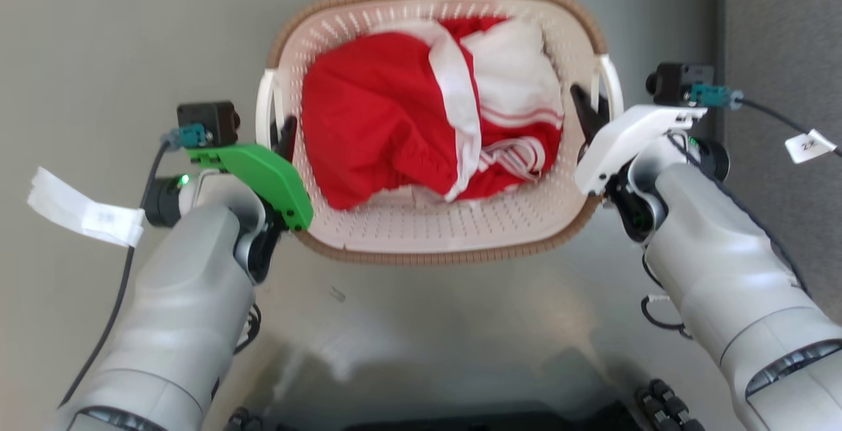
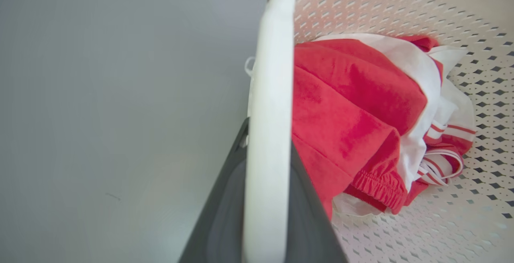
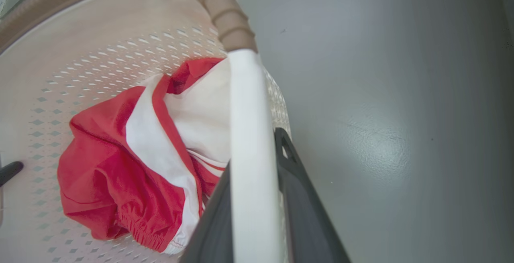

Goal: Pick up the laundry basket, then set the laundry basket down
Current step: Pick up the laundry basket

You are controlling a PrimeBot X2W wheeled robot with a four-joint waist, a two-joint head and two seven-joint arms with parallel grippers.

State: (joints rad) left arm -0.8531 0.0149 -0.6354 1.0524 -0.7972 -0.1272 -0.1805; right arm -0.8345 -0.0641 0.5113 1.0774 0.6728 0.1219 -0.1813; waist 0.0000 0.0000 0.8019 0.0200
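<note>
The laundry basket (image 1: 427,228) is cream-white and perforated with a brown woven-look rim. It lies between my two arms in the head view and holds red and white clothes (image 1: 395,115). My left gripper (image 1: 281,136) is shut on the basket's left white loop handle (image 2: 268,74), with a dark finger (image 2: 219,219) on each side of it. My right gripper (image 1: 587,114) is shut on the right loop handle (image 3: 245,106), which runs between its fingers (image 3: 305,215). Whether the basket rests on the floor I cannot tell.
Smooth grey floor (image 1: 118,36) surrounds the basket. A darker textured strip (image 1: 783,23) runs along the far right. My dark base (image 1: 473,418) shows at the bottom edge. Cables with white tags (image 1: 85,210) hang off both wrists.
</note>
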